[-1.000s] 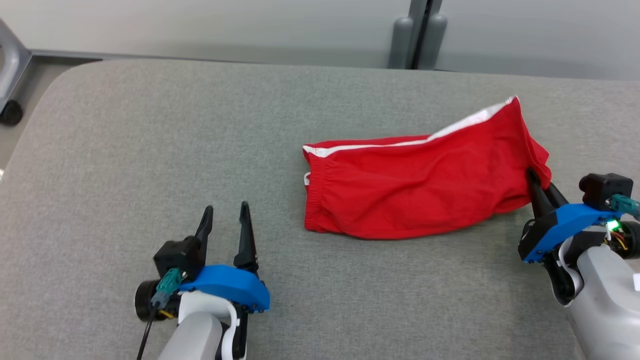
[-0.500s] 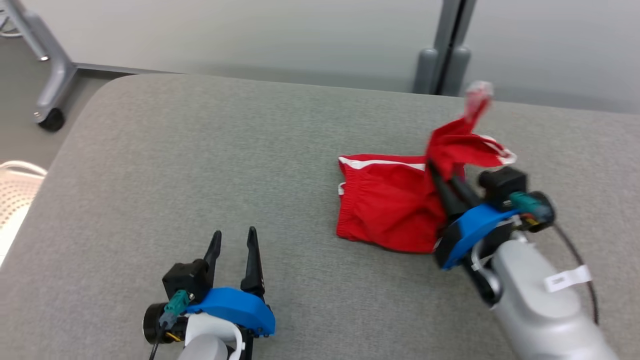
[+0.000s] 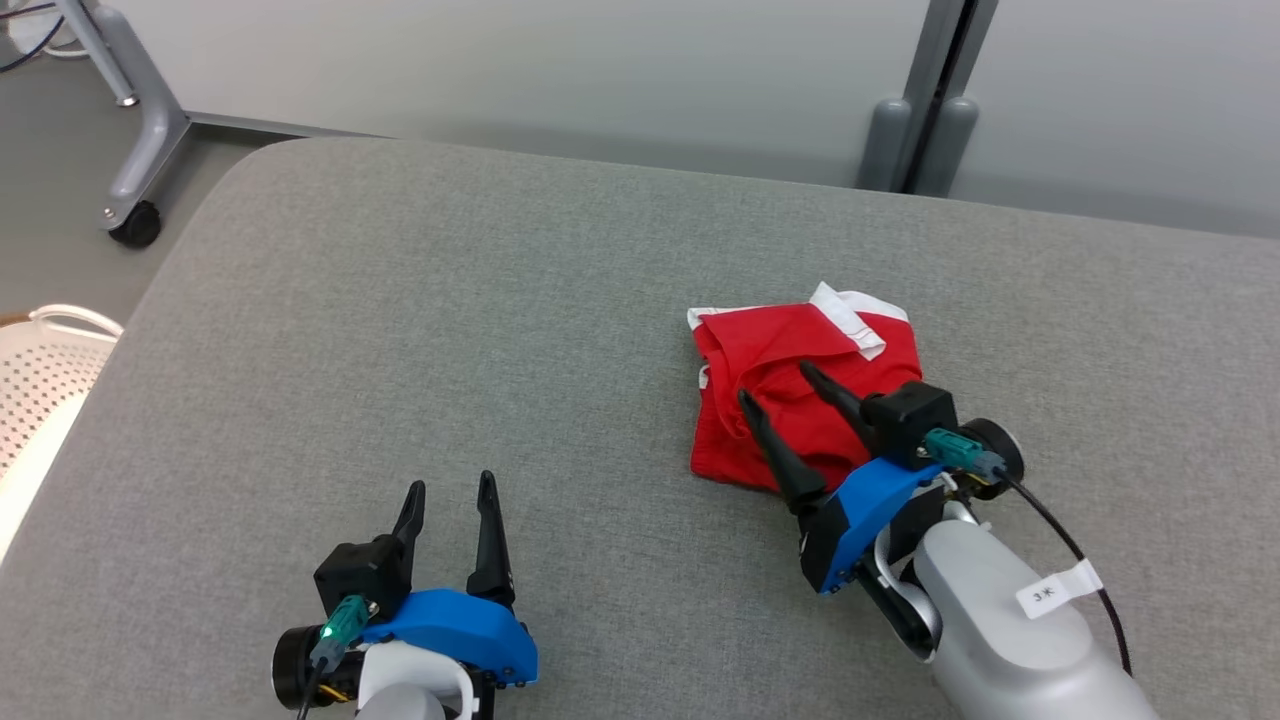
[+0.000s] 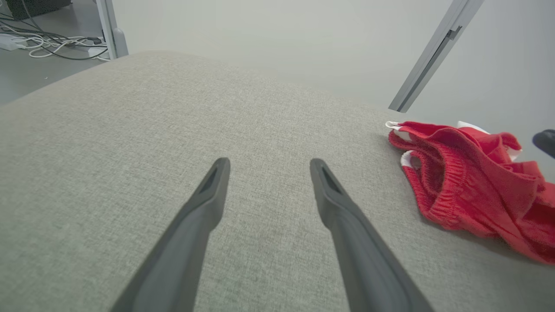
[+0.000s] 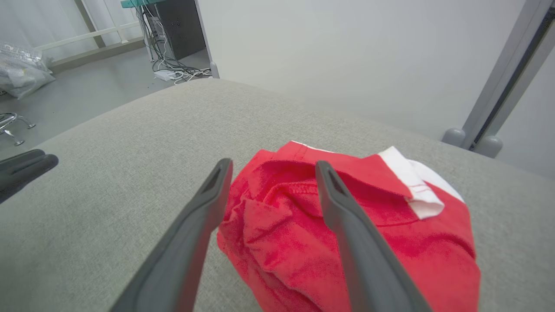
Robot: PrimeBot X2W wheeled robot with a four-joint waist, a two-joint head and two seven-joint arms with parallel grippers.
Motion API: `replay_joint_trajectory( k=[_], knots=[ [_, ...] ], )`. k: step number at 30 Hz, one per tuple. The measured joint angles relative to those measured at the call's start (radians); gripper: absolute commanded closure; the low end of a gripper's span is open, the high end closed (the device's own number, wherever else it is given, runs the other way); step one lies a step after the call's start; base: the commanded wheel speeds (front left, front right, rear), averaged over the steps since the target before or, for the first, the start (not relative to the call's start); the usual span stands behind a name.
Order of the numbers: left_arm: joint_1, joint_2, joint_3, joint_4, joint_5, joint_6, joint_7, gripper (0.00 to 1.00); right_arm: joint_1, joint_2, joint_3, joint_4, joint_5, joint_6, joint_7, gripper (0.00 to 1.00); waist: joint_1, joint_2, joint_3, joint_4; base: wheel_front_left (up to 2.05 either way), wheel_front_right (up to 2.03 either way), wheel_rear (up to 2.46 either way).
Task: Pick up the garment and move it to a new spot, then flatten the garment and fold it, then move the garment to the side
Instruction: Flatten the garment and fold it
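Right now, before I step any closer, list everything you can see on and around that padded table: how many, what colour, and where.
garment: one, red with white trim, bunched on the table right of centre
table: one, grey fabric top, in front of the robot
upright post: one, grey, behind the table's far edge
wheeled frame leg: one, grey with a black caster, on the floor past the far left corner
basket: one, white and perforated, beside the table's left edge
cables: several, white and black, on the floor beyond the table
left gripper: one, dark fingers, open, over bare table
right gripper: one, dark fingers, open, over the garment
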Motion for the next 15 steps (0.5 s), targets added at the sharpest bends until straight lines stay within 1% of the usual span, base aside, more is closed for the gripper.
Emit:
replay_joint_trajectory(
  k=[4, 9, 12, 15],
  knots=[
    [0.008, 0.0, 0.02, -0.011, 0.031, 0.012, 0.0, 0.0, 0.047, -0.019, -0.086, -0.091, -0.002, 0.0, 0.0, 0.0, 0.0, 0.0, -0.01, -0.034, 0.0, 0.0, 0.0],
    [0.017, -0.001, 0.057, -0.023, 0.085, 0.023, 0.0, 0.0, 0.133, -0.034, -0.232, -0.17, -0.061, 0.0, 0.0, 0.0, 0.0, 0.0, -0.029, -0.085, 0.0, 0.0, 0.0],
    [0.034, 0.0, 0.079, -0.032, 0.122, 0.031, 0.0, 0.0, 0.188, -0.026, -0.325, -0.2, -0.105, 0.0, 0.0, 0.0, 0.0, 0.0, -0.043, -0.114, 0.0, 0.0, 0.0],
    [0.049, -0.001, 0.097, -0.035, 0.155, 0.031, 0.0, 0.0, 0.243, -0.011, -0.387, -0.219, -0.145, 0.0, 0.0, 0.0, 0.0, 0.0, -0.061, -0.141, 0.0, 0.0, 0.0]
  ],
)
